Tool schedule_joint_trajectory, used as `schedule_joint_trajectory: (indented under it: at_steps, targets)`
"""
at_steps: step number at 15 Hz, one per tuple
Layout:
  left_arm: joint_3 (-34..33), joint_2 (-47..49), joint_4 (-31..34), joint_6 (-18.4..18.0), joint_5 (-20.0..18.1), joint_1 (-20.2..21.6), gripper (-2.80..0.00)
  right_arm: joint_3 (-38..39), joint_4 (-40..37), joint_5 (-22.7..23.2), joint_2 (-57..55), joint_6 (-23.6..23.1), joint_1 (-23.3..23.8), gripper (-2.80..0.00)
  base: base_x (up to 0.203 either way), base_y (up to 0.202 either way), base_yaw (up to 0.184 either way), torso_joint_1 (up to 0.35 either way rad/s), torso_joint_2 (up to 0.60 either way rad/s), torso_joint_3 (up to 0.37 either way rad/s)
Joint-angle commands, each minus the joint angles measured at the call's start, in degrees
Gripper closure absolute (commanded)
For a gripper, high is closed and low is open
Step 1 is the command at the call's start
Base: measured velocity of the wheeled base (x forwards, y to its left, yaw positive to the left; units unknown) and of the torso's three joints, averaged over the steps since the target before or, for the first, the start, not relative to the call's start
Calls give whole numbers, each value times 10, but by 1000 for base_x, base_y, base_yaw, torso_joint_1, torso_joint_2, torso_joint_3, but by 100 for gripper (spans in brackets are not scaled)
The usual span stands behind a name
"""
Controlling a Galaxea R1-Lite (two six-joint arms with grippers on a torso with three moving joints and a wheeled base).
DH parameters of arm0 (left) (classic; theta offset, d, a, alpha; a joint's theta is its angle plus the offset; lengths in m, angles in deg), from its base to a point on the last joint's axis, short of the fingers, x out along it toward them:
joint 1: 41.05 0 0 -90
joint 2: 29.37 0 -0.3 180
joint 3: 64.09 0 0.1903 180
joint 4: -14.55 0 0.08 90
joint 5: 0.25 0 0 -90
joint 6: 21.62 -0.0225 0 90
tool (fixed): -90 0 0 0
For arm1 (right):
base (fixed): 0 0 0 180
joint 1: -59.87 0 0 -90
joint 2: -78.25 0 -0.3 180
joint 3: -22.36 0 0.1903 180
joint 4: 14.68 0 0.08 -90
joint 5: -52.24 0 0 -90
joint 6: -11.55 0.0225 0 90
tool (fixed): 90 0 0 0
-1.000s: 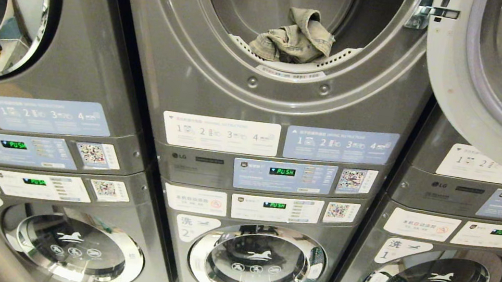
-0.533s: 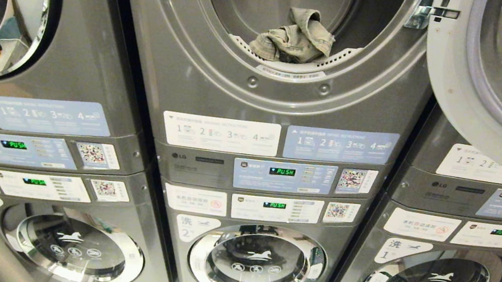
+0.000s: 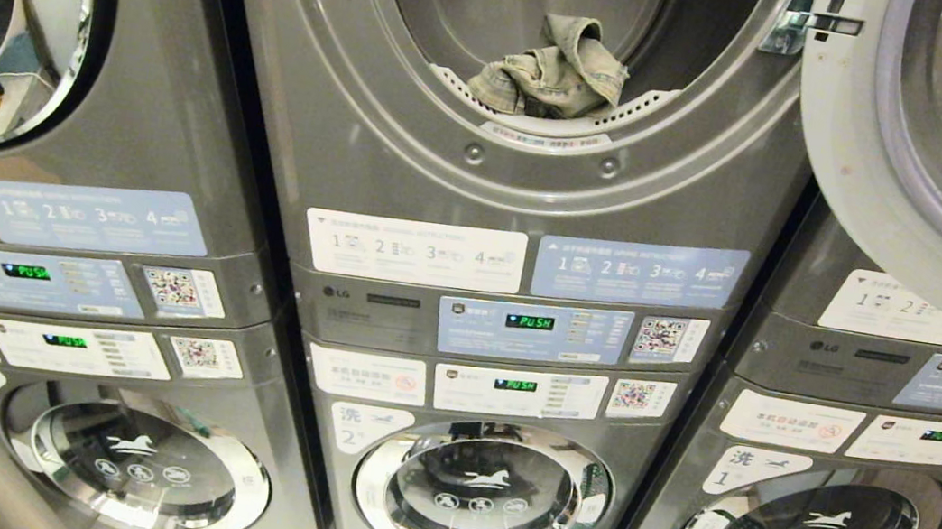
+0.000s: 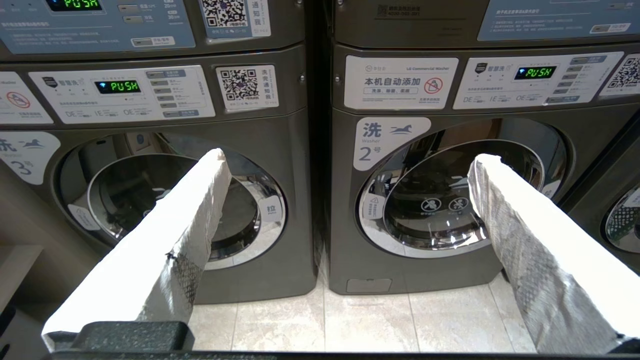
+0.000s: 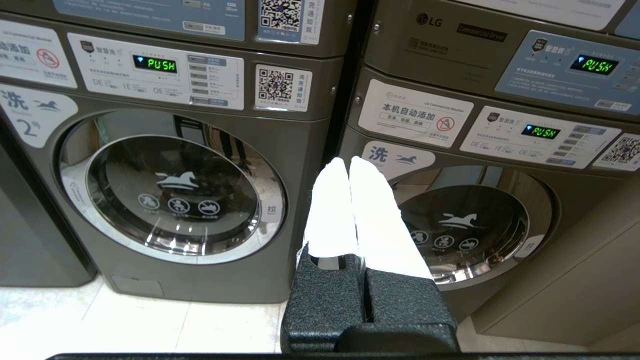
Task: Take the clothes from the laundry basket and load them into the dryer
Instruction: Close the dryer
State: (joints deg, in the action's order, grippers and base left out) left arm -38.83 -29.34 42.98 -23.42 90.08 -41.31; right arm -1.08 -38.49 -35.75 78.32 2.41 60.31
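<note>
Hanging open, dryer door (image 3: 932, 152), washers (image 3: 482, 494) below

Three stacked machine columns (image 3: 511, 306); one open dryer door (image 3: 932, 152); one crumpled garment (image 3: 556, 71) inside.

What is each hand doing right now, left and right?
Left hand: open wide, holding nothing, facing the lower washers.
Right hand: closed, fingers pressed together, holding nothing.

Glossy grey metal dryer (image 3: 411, 166), crumpled khaki cloth clothes (image 3: 556, 71), shiny chrome door rings (image 3: 482, 494)
</note>
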Motion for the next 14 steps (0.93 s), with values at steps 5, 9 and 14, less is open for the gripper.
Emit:
schedule_joint_trajectory:
  at_steps: [5, 9, 14]
  targets:
    - [0, 0, 0, 1, 0, 0, -280, 1, -1, 0, -1, 2, 0, 0, 0, 0, 0, 0, 0, 0]
    - [0, 0, 0, 2, 1, 0, -280, 1, -1, 0, -1, 3, 0, 0, 0, 0, 0, 0, 0, 0]
    - [1, 0, 0, 2, 1, 0, -280, 1, -1, -1, -1, 7, 0, 0, 3, -134, 2, -1, 5, 0]
